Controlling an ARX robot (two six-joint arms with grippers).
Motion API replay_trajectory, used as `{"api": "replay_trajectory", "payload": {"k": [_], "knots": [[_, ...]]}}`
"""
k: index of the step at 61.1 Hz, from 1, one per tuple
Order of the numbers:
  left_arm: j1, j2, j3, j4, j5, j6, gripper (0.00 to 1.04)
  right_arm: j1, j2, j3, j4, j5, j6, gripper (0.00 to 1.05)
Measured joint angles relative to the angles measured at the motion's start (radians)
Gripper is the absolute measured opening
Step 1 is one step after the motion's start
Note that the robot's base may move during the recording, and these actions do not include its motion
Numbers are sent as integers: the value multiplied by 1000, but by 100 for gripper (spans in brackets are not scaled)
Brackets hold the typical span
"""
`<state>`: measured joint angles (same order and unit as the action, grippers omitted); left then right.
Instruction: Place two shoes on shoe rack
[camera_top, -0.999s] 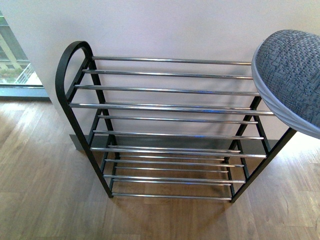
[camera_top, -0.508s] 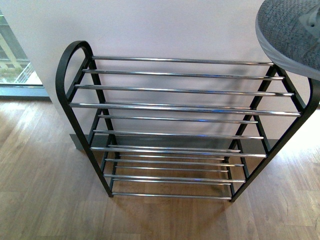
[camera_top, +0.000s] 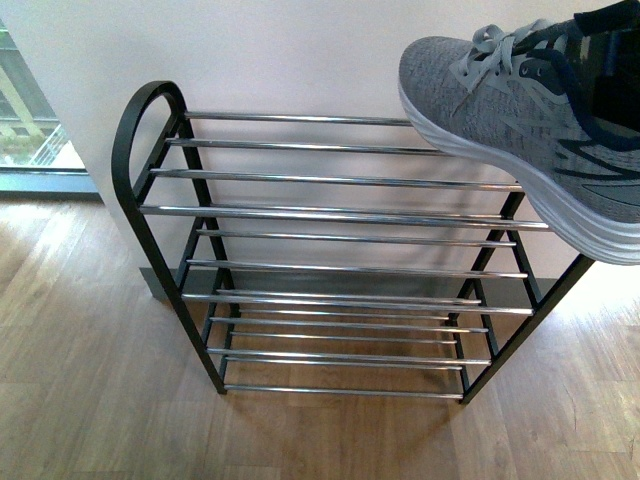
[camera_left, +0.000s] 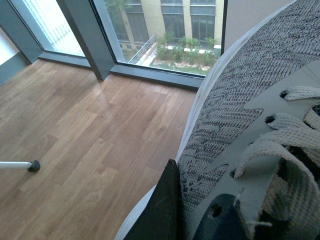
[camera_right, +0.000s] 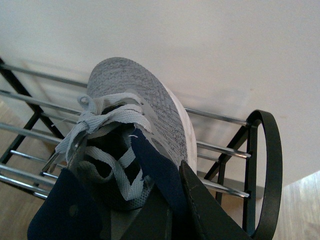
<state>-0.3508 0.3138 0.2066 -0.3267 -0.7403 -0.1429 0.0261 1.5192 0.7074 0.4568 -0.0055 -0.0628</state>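
The grey sneaker (camera_top: 520, 150) hangs over the right end of the shoe rack (camera_top: 330, 212), at its top rods, my right gripper (camera_right: 172, 205) pinching its collar. My left gripper (camera_left: 192, 217) pinches a second grey sneaker (camera_left: 235, 110) above the wood floor (camera_left: 90, 130), near a window (camera_left: 170, 30).

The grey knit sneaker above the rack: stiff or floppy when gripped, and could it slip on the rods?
The sneaker probably yields at its knit upper when gripped; its thick white sole likely holds shape. The smooth chrome rods might let it slide or tilt.
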Motion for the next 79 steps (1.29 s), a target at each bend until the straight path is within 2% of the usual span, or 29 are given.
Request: {"api": "replay_trajectory", "payload": {"k": [17,31,38,47,66,79], "knots": [[0,0,0,0,0,0,2,-8,129,123,-79,161,249,1],[0,0,0,0,0,0,2,-2,202,191,-117,227,356,1],[0,0,0,0,0,0,2,42,207,210,-140,219,412,1],[0,0,0,0,0,0,2,60,260,267,-124,230,415,1],[0,0,0,0,0,0,2,-80,397,310,-118,264,394,1],[0,0,0,0,1,0,2,-101,397,310,-106,256,384,1]]}}
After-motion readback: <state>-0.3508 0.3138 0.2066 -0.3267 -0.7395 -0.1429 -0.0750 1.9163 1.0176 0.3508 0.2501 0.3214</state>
